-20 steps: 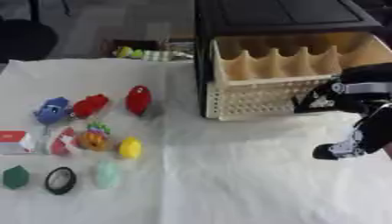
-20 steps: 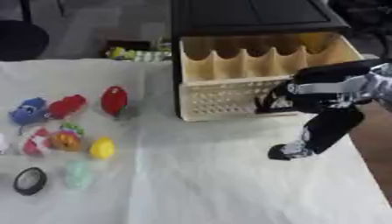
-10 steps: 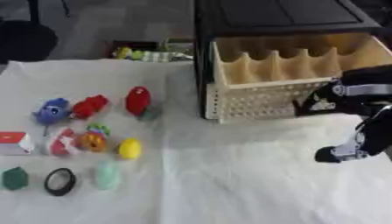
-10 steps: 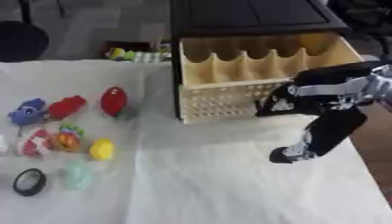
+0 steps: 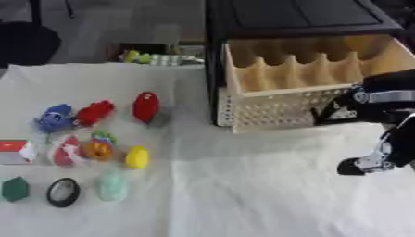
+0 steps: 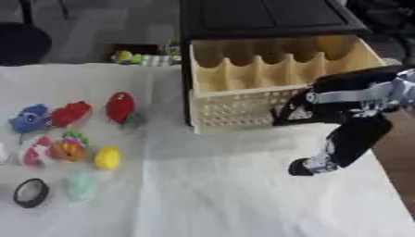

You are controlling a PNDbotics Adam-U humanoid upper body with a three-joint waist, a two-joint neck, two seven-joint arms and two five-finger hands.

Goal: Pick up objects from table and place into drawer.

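On my far left, at the table's (image 5: 243,194) edge, I see a red and white box (image 5: 15,151), a dark green piece (image 5: 14,188) below it and a black ring (image 5: 62,191) beside that. Next come a blue toy (image 5: 53,116), a red toy (image 5: 96,112), a red and white piece (image 5: 63,150), a multicoloured ball (image 5: 98,148) and a pale green shape (image 5: 112,184). A yellow egg shape (image 5: 136,157) and an upright red object (image 5: 146,106) close the cluster. All of these lie on the white cloth, well apart from my working hand (none is in the drawer yet).

Further right the drawer (image 5: 275,109) stands pulled open, its wooden dividers showing, under a black cabinet (image 5: 292,18). At its front right corner sits my right hand (image 6: 296,111), dark against the perforated front; I cannot tell whether its fingers are curled or straight, and I see nothing held in it. Its thumb hangs below toward the table's right edge. The left hand shows in neither view.

Against a second ago, the right arm sits slightly lower and further right; the toys lie as they did.
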